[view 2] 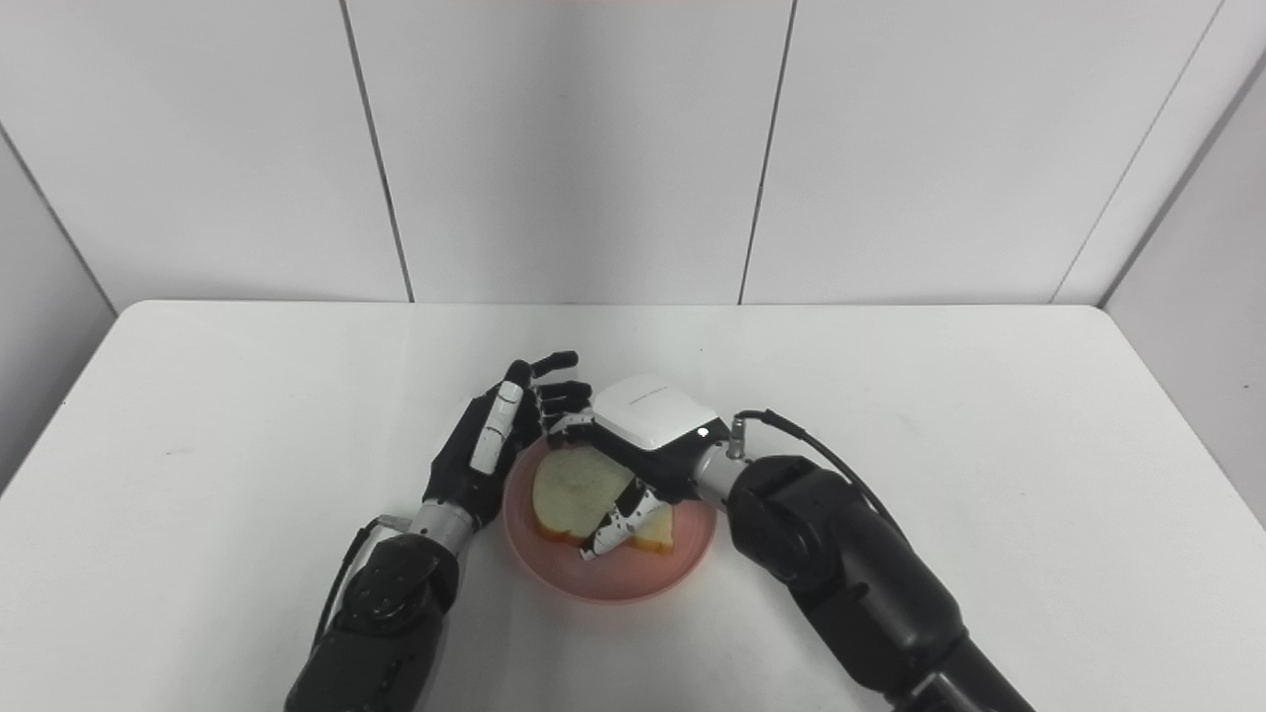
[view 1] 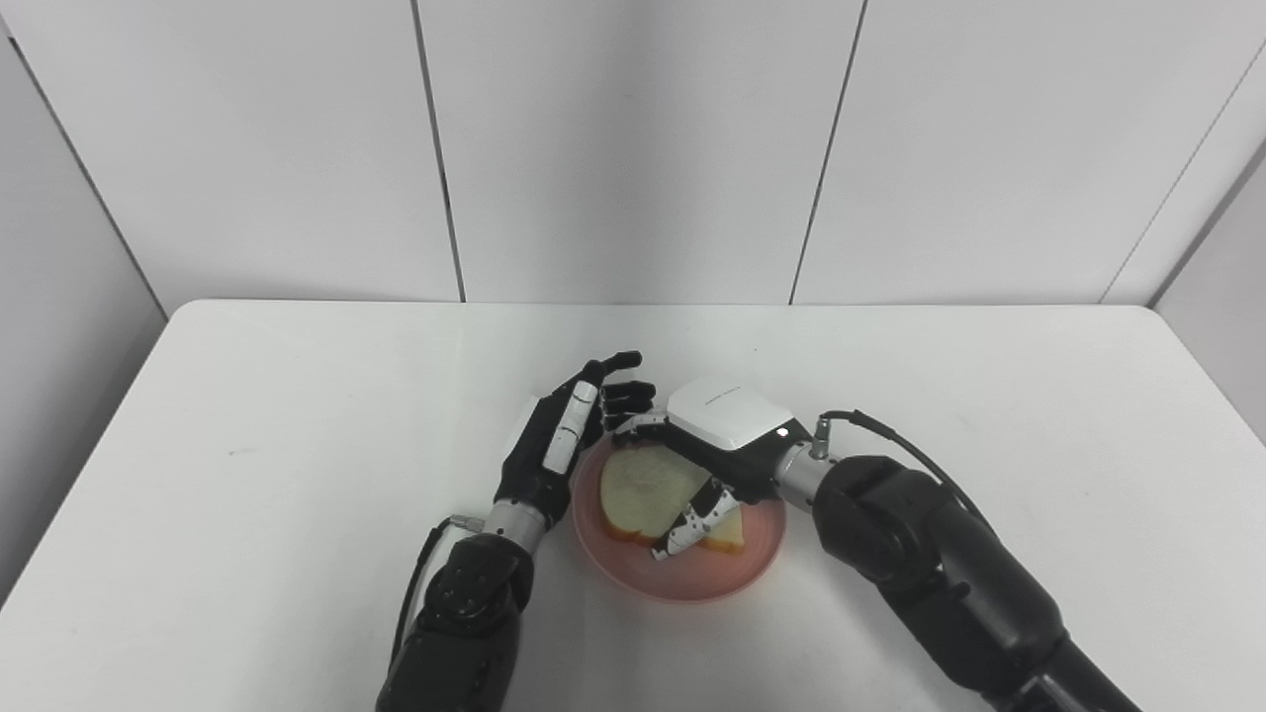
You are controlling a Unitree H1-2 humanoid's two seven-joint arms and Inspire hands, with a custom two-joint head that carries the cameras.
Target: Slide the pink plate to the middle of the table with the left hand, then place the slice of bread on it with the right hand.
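Right hand [view 1: 714, 445] reaching in from 4 o'clock, hovering low over the pink plate [view 1: 680, 583], white back-shell facing up, fingers [view 1: 692, 522] curling down over the slice of bread [view 1: 648, 487] at its 12 o'clock edge, thumb crossing its 5 o'clock side; closing around the slice from two sides, though whether actually pinching it or merely resting against it cannot be told. Slice of bread lying on the plate, pale face up, brown crust showing along the 6 o'clock edge, partly hidden beneath the palm. Left hand [view 1: 559, 440] standing on edge just beside the plate's 9 o'clock rim, fingers spread loosely and pointing toward 1 o'clock, gripping nothing; touching the rim or only close to it, impossible to say. Fingertips of the two hands nearly meeting at the plate's 11 o'clock. Pink plate sitting flat on the white counter [view 1: 297, 415], roughly at the middle from side to side and somewhat toward 6 o'clock. Both dark forearms entering from the bottom edge, left at 7 o'clock, right at 5 o'clock, a black cable looping off the right wrist. Pale panelled walls [view 1: 633, 148] rising behind the counter at 12 o'clock and closing in at 9 and 3 o'clock.
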